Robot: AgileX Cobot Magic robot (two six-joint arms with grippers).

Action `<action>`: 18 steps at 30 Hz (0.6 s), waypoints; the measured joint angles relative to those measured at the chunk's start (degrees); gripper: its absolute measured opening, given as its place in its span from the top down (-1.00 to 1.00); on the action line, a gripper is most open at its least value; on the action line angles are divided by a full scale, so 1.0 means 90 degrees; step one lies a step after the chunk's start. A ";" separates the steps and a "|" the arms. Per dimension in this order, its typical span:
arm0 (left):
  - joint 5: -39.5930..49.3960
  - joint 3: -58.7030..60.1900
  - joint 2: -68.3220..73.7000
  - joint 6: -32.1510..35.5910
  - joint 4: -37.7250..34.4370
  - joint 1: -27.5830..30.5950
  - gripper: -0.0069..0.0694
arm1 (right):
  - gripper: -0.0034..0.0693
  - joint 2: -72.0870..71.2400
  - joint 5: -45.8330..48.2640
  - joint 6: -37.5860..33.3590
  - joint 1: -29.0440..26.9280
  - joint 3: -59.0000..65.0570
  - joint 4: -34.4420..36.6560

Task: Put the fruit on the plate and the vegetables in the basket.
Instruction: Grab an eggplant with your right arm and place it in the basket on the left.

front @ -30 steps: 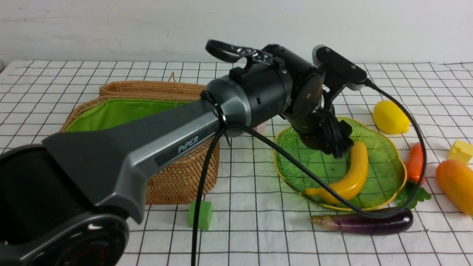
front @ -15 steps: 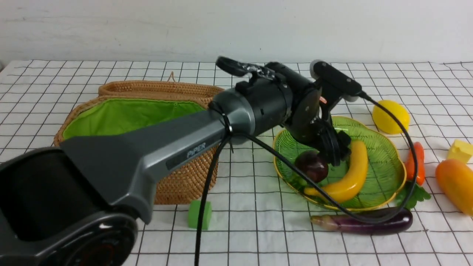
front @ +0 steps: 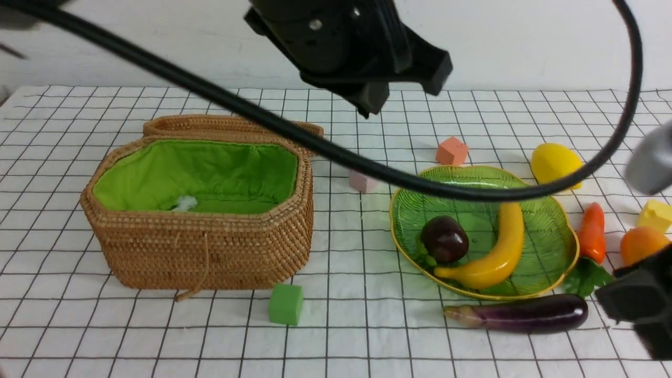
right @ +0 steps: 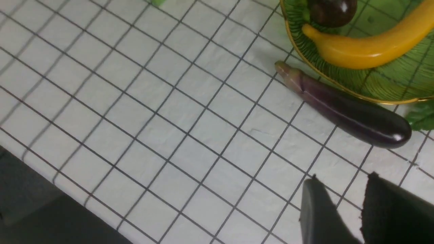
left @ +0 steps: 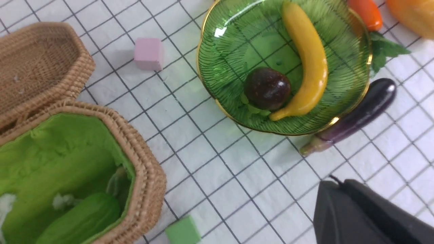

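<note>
The eggplant (front: pixel 525 314) looks light, firm, slippery; pinch mid-body with the right gripper (right: pixel 342 176), jaws spread; left jaws pressed together

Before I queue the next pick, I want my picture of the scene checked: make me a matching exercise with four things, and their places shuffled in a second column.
Things:
1. Mangosteen
2. Eggplant
3. Light-green gourd
4. Left gripper

Places or states:
A. Inside the basket
B. Shut, holding nothing
C. On the green glass plate, beside the banana
D. On the table, just outside the plate's near rim

Pairs: 1-C, 2-D, 3-A, 4-B
</note>
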 joint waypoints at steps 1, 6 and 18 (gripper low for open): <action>0.0007 0.0415 -0.0492 0.0028 -0.0278 0.0000 0.85 | 0.29 0.0474 -0.0037 -0.0091 0.0000 0.0014 -0.0156; -0.0274 0.2543 -0.2327 0.0419 -0.1122 0.0000 0.85 | 0.29 0.1276 -0.0050 -0.0182 -0.0204 0.0027 -0.0557; -0.3495 0.8157 -0.7591 0.1131 -0.1689 0.0000 0.85 | 0.18 0.2480 -0.0405 -0.2753 -0.2228 0.0027 0.0244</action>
